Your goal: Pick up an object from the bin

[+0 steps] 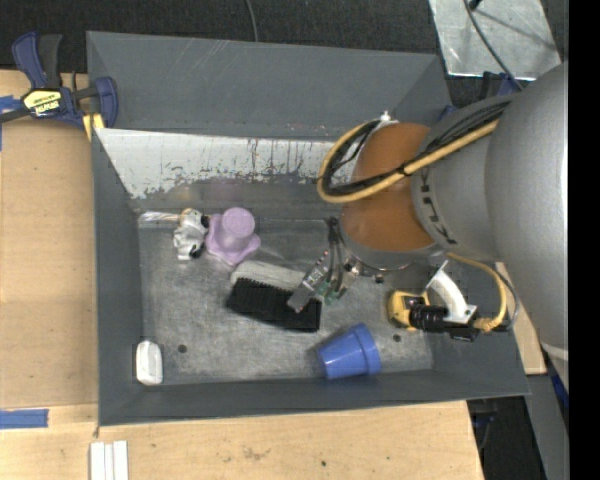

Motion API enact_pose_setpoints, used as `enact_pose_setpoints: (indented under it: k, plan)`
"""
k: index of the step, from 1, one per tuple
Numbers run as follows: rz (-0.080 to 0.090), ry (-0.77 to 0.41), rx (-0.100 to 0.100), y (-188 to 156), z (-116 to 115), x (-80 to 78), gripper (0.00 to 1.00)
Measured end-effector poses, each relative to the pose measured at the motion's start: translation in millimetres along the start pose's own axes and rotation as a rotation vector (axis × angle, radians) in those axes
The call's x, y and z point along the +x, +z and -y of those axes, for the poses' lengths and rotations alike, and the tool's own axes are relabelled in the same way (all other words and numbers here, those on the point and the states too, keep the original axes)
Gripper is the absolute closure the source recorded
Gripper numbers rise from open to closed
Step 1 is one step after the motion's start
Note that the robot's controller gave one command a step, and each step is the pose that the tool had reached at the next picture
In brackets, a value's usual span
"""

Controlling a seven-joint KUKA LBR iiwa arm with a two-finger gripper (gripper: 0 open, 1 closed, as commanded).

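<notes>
Claw (316, 288) mid-bin, tip at the 3 o'clock end of a black brush-like block (265, 301). Touching or just above it, can't tell. Claw wide or narrow: can't tell either.

Bulk of block lies at my 9 o'clock. Its long axis runs approx 9–3, dipping twd 4, w/ a pale strip along the upper edge.

Judgement: I'm off-centre. A grab across the short axis (12–6) wants a shift twd 9 first.

Nearby:
- purple cup-shaped piece (232, 235) at 11, near block but apart
- small white-silver figure (188, 233) just beside it
- blue cup (348, 353) at 5, on its side, near block's right end; likeliest to get bumped
- yellow-black-white tool (438, 313) at 3
- small white piece (148, 361) far off at 8

Nothing lies on top of the block.
</notes>
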State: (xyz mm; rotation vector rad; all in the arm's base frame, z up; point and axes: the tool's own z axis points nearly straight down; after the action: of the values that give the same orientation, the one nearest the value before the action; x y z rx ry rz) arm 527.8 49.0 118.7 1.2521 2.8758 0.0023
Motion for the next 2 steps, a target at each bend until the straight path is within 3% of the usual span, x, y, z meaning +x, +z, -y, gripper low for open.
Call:
enact_pose_setpoints:
  k: [2]
  plan:
    - [-0.002, 0.007, 0.003, -11, -1, -10.1, 1.00]
